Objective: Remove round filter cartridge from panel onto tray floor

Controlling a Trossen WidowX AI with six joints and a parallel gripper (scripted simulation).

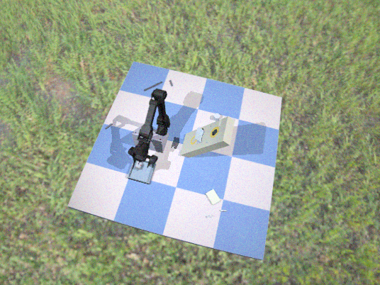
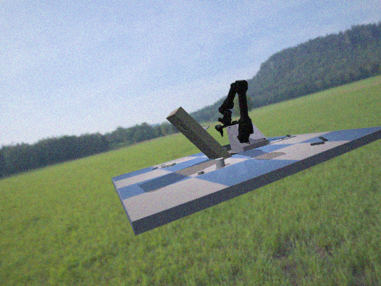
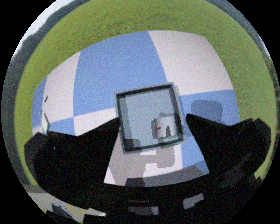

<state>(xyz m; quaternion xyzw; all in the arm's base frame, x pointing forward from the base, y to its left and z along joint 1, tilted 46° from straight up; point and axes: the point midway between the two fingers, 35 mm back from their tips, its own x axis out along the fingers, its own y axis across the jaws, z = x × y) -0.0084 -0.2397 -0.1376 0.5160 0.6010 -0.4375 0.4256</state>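
Note:
The grey square tray [image 1: 142, 176] [image 3: 145, 93] lies on the checkered platform in front of the arm. In the wrist view a small pale cartridge [image 3: 164, 126] with a red spot rests on the tray floor, right of centre. My gripper [image 1: 142, 159] [image 2: 220, 128] [image 3: 154, 118] hangs above the tray, open and empty, its dark fingers spread either side of the tray and apart from the cartridge. The beige service panel [image 1: 209, 138] [image 2: 197, 133] leans tilted on the platform, with a dark, yellow-ringed hole [image 1: 214, 132] in its face.
A cream card [image 1: 213, 196] and small bits [image 1: 223, 210] lie near the platform's front. A dark bar [image 1: 153, 86] lies at the back behind the arm. A small dark shadow lies between the arm and the panel. Grass surrounds the platform's edges.

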